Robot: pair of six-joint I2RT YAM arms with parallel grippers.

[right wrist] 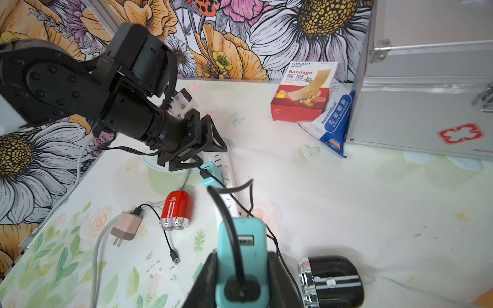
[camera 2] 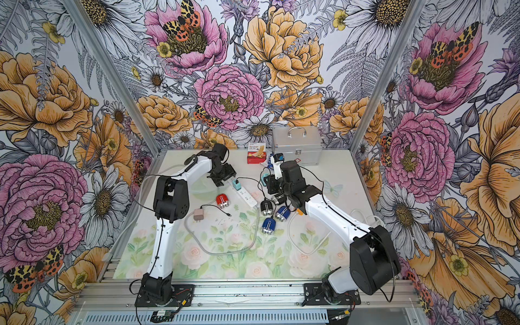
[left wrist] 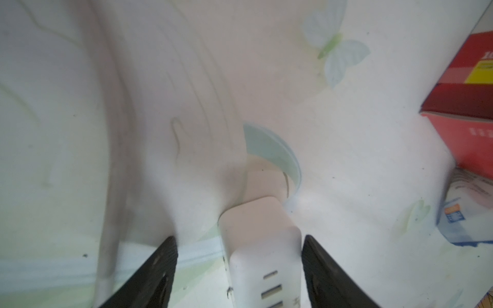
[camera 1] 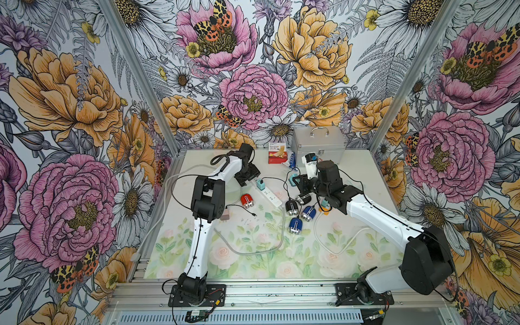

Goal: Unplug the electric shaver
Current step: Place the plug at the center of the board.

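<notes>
My right gripper (right wrist: 241, 254) is shut on a teal charger plug (right wrist: 240, 240), held above the table, clear of the white power strip (camera 1: 268, 194). A black cable runs from this plug down towards the shavers. A black shaver (right wrist: 330, 281) lies just beside it. A second teal plug (camera 1: 260, 185) still sits in the strip. My left gripper (left wrist: 239, 237) is open, its jaws on either side of the strip's end (left wrist: 261, 248), with a gap on one side. In both top views a red shaver (camera 1: 246, 201) lies near the strip.
Two blue shavers (camera 1: 308, 213) (camera 1: 295, 225) and another black shaver (camera 1: 291, 207) lie mid-table. A pink adapter (camera 2: 199, 214) with a loose cable lies near the left arm. A bandage box (camera 1: 277, 157), gauze pack (right wrist: 330, 122) and metal case (camera 1: 319, 145) stand at the back.
</notes>
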